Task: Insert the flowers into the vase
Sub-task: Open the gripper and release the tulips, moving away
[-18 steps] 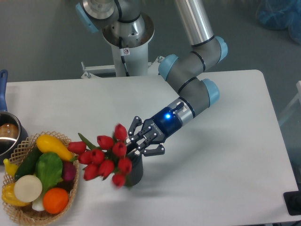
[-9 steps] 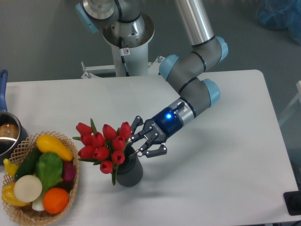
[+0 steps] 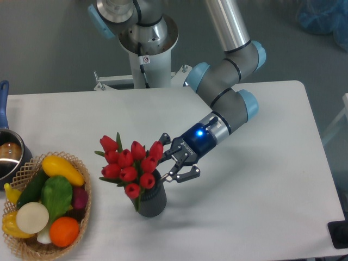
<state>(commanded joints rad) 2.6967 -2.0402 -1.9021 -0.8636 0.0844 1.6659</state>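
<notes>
Near the bench's (image 3: 261, 179) front, the flowers (image 3: 130, 166) stand in the vase (image 3: 150, 202), right of a basket (image 3: 81, 209). Beside them the tool (image 3: 173, 161) is partly open, gripping nothing. Best retreat straight right without brushing the blooms or tipping the vase.

A white table (image 3: 261, 217) carries a woven wicker basket (image 3: 81, 217) at its front left corner. The basket holds a yellow squash (image 3: 62, 168), a green pepper (image 3: 56, 197), a dark cucumber (image 3: 30, 190), a white onion (image 3: 31, 217) and an orange (image 3: 64, 231). A metal pot (image 3: 8, 157) with a blue handle (image 3: 2, 103) sits at the left edge.
</notes>
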